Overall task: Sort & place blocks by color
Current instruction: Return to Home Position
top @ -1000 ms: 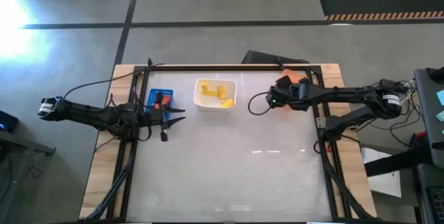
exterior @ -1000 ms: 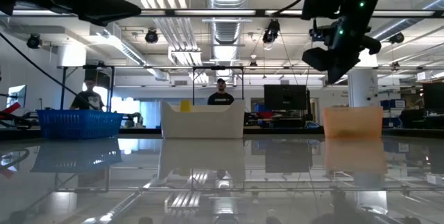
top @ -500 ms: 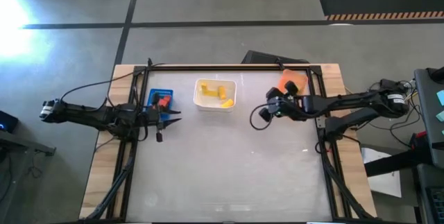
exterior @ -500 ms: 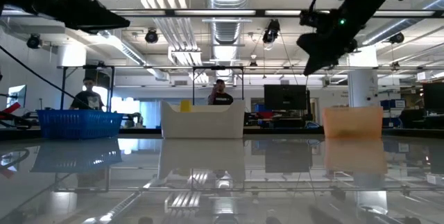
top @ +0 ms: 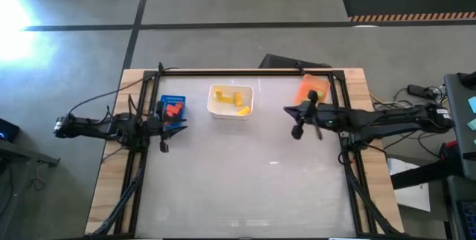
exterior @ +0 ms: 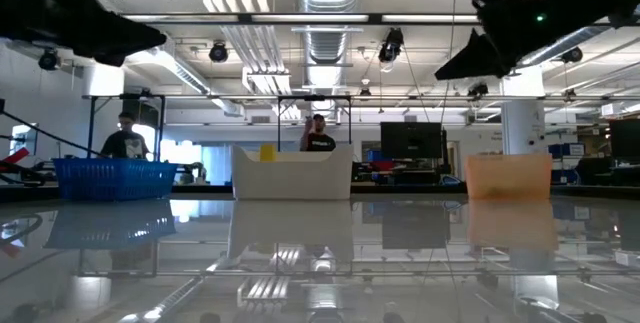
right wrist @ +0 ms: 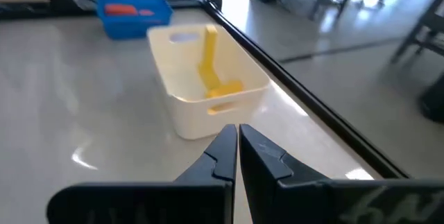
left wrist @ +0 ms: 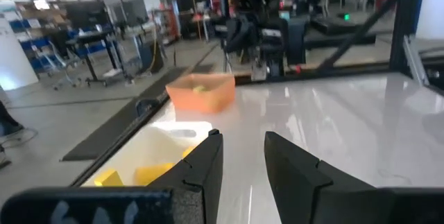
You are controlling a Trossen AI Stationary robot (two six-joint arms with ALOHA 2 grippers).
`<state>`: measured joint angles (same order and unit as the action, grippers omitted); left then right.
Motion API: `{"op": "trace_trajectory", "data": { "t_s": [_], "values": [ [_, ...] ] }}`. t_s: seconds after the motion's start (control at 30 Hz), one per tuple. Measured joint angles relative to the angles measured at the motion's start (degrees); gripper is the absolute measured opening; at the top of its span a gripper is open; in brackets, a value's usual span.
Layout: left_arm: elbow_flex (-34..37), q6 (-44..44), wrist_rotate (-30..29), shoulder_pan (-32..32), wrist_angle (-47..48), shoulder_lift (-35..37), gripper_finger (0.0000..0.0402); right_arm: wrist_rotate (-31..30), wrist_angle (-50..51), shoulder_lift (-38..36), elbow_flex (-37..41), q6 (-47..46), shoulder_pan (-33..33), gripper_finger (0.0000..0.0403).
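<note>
Red blocks (top: 173,108) lie in the blue bin (top: 162,100). Yellow blocks (top: 233,102) lie in the white bin (top: 213,111); in the right wrist view one yellow bar (right wrist: 209,52) leans upright in it. A light green block (left wrist: 198,89) shows in the orange bin (top: 312,88). My left gripper (top: 175,125) hangs open above the table, just near of the blue bin (left wrist: 243,148). My right gripper (top: 297,120) is shut and empty, raised near of the orange bin, pointing toward the white bin (right wrist: 238,141).
The three bins stand in a row along the table's far edge. A black frame (top: 245,71) runs round the glossy white tabletop (top: 245,173). People (exterior: 318,135) stand in the room beyond the far edge.
My right gripper has left its place over the orange bin, moved toward the near edge, risen, and tipped from pointing down to nearly level. My left gripper has drawn back a little toward the table's left edge.
</note>
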<state>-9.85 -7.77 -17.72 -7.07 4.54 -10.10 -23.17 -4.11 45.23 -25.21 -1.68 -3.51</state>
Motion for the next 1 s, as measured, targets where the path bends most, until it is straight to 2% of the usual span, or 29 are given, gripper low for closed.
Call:
{"op": "trace_trajectory", "data": {
  "t_s": [0.2,0.33,0.67,1.0],
  "values": [
    [2.7,0.0,0.0,0.0,0.4,6.3,0.0091,5.6,-4.1,-10.0,6.8,0.5,0.0,0.0008],
    [3.8,0.1,0.0,0.0,1.3,9.4,0.0091,7.0,-5.7,-16.4,11.0,1.3,0.0,0.0008],
    [3.7,1.8,0.0,0.0,2.2,8.7,0.0091,8.7,-5.8,-30.4,19.1,2.8,0.0,0.0008],
    [3.7,3.1,0.0,0.0,2.2,8.7,0.0091,9.0,-4.9,-42.2,23.9,4.5,0.0,0.0008]
  ]
}}
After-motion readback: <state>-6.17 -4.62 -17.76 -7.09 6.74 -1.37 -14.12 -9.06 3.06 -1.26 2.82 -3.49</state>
